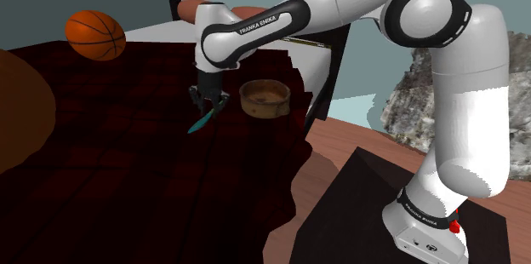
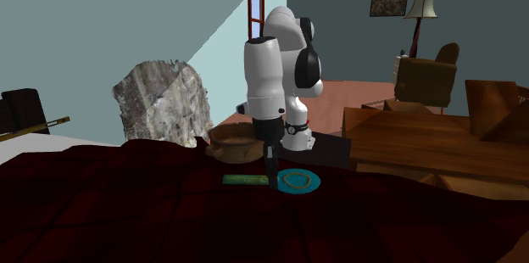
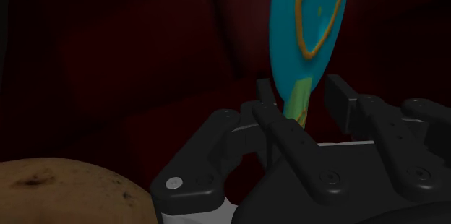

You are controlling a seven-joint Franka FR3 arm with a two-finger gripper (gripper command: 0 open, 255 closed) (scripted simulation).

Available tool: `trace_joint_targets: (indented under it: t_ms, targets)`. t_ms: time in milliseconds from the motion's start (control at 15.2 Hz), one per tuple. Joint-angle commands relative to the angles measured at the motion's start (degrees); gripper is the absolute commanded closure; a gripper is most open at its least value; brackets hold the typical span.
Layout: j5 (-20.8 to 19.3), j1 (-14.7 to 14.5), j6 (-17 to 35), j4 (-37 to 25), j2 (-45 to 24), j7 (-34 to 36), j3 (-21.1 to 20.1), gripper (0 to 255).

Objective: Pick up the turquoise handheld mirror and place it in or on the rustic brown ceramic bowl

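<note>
Centring the spread hand (image 3: 302,85) on the thin neck of the turquoise handheld mirror (image 3: 285,42) before pinching should stop it twisting toward the brown bowl (image 1: 265,99) at the shoulder view's centre.

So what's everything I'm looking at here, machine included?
cloth: one, dark red, covering the work surface.
bowl: one, brown, on the cloth.
mirror: one, turquoise, on the cloth near the bowl.
basketball: one, orange, at the cloth's edge, shoulder view's upper left.
rock: one, grey, beyond the cloth.
armchair: one, brown, beside the lamp.
arm: one, white, on a black stand.
gripper: one, black, open, fingers either side of the mirror's handle.
</note>
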State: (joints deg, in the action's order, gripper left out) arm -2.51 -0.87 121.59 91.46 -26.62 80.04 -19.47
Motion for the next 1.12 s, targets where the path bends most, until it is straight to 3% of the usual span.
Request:
trace_joint_targets:
  t_ms: [0,1056]
  targets:
    - [0.18,0.00,-0.53,0.08,0.14,-0.09,-0.14,255]
    - [1.00,-0.03,-11.53,-8.28,2.94,0.21,-0.70,255]
